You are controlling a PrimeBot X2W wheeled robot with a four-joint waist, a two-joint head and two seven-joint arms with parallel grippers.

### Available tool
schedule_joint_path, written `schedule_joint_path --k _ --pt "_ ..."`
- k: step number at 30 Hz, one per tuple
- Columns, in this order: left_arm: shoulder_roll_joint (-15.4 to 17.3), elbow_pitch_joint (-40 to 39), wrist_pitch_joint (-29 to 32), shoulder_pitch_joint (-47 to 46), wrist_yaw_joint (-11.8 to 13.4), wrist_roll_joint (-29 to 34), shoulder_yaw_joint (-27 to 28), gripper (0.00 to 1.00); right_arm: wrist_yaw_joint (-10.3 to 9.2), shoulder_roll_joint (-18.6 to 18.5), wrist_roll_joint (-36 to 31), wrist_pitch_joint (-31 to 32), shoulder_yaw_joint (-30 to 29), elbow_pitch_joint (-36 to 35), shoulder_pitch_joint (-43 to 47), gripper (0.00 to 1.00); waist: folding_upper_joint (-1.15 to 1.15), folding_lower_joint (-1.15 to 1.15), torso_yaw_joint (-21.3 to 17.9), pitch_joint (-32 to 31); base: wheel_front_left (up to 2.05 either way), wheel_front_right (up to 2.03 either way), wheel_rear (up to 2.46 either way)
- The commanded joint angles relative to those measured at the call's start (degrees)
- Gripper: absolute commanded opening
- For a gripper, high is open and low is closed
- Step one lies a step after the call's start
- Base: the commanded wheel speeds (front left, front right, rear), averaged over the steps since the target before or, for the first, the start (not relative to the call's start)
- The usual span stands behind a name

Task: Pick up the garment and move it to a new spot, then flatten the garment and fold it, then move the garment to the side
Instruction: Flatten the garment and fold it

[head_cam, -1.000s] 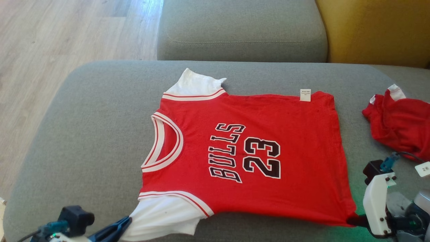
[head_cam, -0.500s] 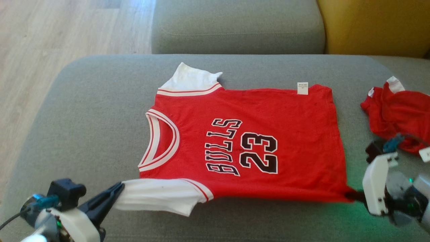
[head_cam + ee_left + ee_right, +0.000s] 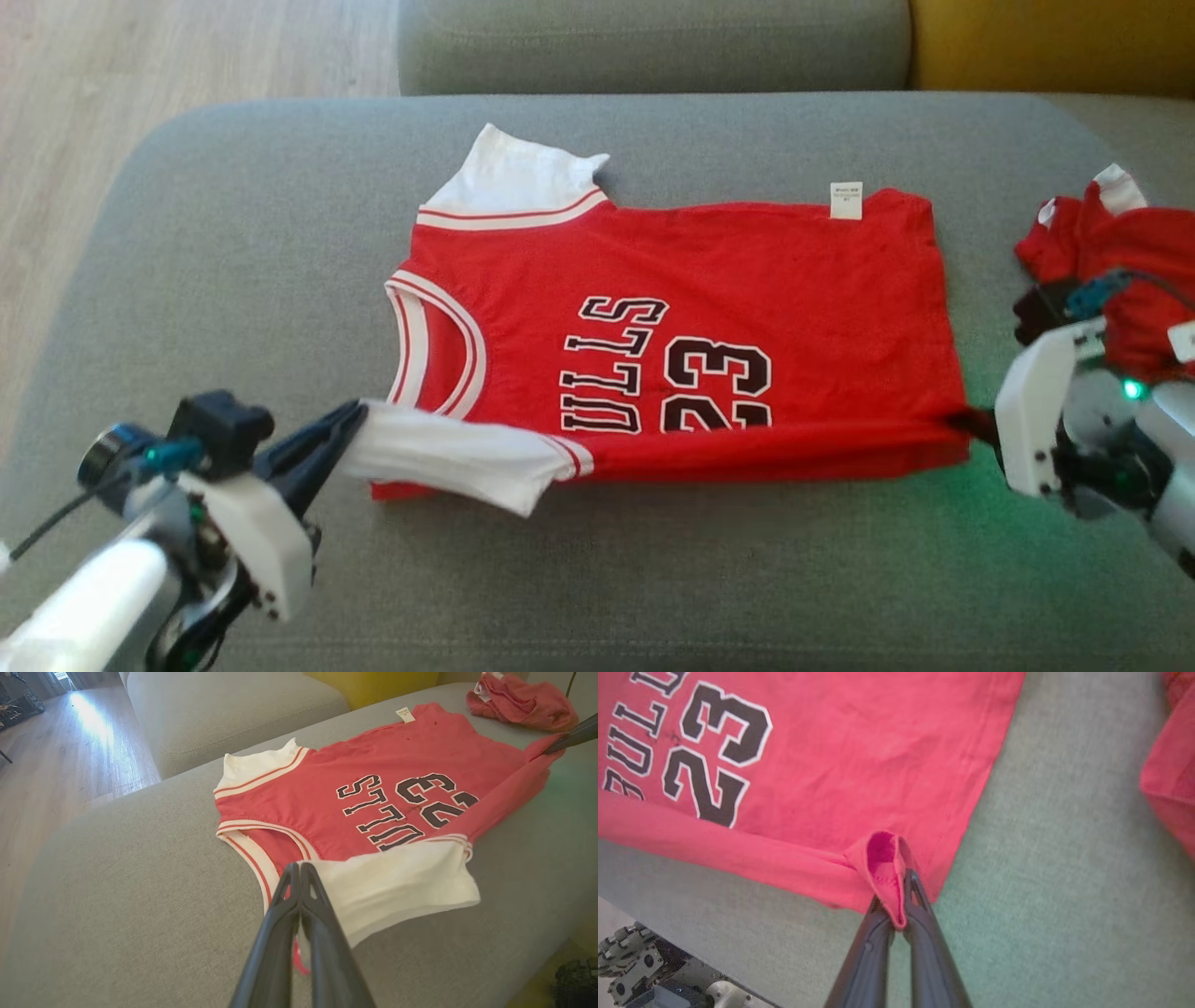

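Note:
The garment (image 3: pixel 709 280) is a red jersey with white sleeves and black "BULLS 23" lettering, spread on the grey sofa seat (image 3: pixel 233 233), neck to the left. My left gripper (image 3: pixel 353 427) is shut on its near white sleeve (image 3: pixel 397 882), lifted off the cushion. At the hem's near corner (image 3: pixel 887 868), my right gripper (image 3: pixel 973 426) is shut on a red pinch of cloth. The near edge of the garment (image 3: pixel 420 751) is raised and rolled over the lower lettering between both grippers (image 3: pixel 299 870) (image 3: pixel 899 896).
A second red garment (image 3: pixel 1111 261) lies crumpled at the right of the seat, close behind my right wrist. A grey cushion (image 3: pixel 653 42) and a yellow one (image 3: pixel 1055 42) stand at the back. Wooden floor (image 3: pixel 187 47) lies to the left.
Both grippers have carried the near edge of the garment up and away from me, folding it over the lower lettering. The head camera has tilted down meanwhile.

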Motion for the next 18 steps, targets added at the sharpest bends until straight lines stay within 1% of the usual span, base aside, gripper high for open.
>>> schedule_joint_path --k 1,7,16,17,18 --pt "1.6 -0.9 0.1 -4.1 -0.1 0.3 2.7 0.0 -0.04 -1.0 -0.5 -0.9 -1.0 -0.4 -1.5 0.0 0.0 0.0 -0.1 0.5 0.0 0.0 0.0" --pt "-2.0 4.7 -0.2 -9.8 -0.9 1.3 1.0 0.0 -0.04 0.8 -1.9 -2.3 -0.4 1.4 -4.1 0.0 0.0 0.0 -0.8 2.7 0.0 0.0 0.0" --pt "-6.7 16.0 -2.2 -16.9 -1.0 2.9 0.1 0.0 -0.04 3.2 -2.3 -3.3 0.9 4.3 -7.2 0.0 0.0 0.0 -1.9 4.7 0.0 0.0 0.0" --pt "-7.2 17.1 -2.4 -17.5 -1.0 3.0 0.1 0.0 -0.04 3.5 -2.4 -3.8 0.9 4.7 -7.5 0.37 0.0 0.0 -2.0 4.8 0.0 0.0 0.0" --pt "-7.6 18.2 -2.6 -18.0 -1.0 2.9 0.1 0.0 -0.04 3.8 -2.5 -4.6 0.9 5.1 -7.8 0.94 0.0 0.0 -2.1 5.0 0.0 0.0 0.0"
